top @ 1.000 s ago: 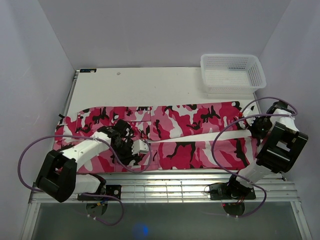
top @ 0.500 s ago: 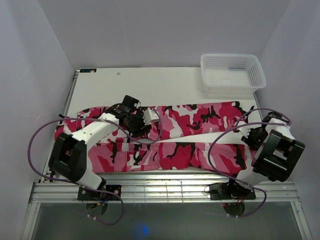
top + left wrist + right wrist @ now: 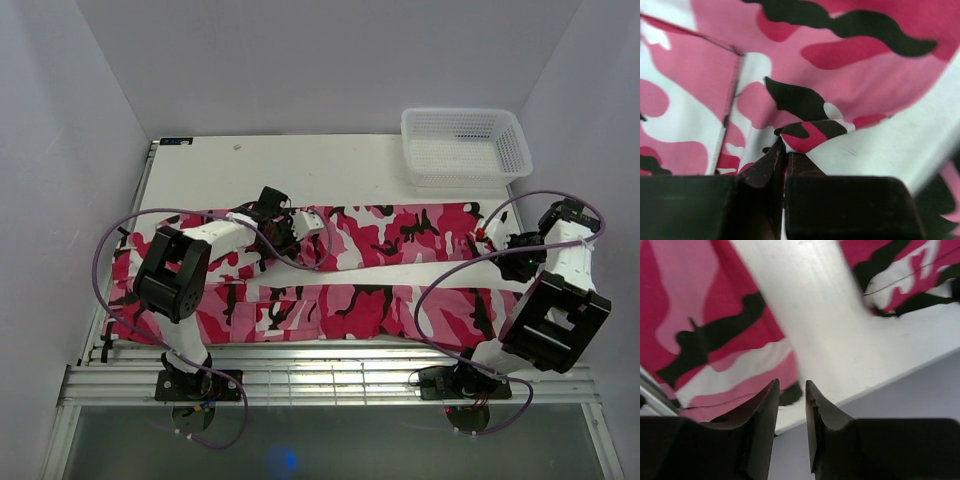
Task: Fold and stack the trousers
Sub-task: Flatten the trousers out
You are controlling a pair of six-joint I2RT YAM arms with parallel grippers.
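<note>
Counting what's on the table (image 3: 300, 170): one pair of camo trousers (image 3: 400, 232) is spread lengthwise across it, both legs laid side by side, and one white mesh basket (image 3: 465, 147) is parked in the far right corner. Two grippers are seen. The left gripper (image 3: 785, 152) is pinched tight on a small fold of the far leg, while the right gripper (image 3: 791, 385) is held over the cloth's right end, fingers a bit apart, gripping nothing.

Nothing legible for you in any view, only candidate is a dark tag (image 3: 175, 141) at the far-left corner of the table (image 3: 300, 170), too small to read.
</note>
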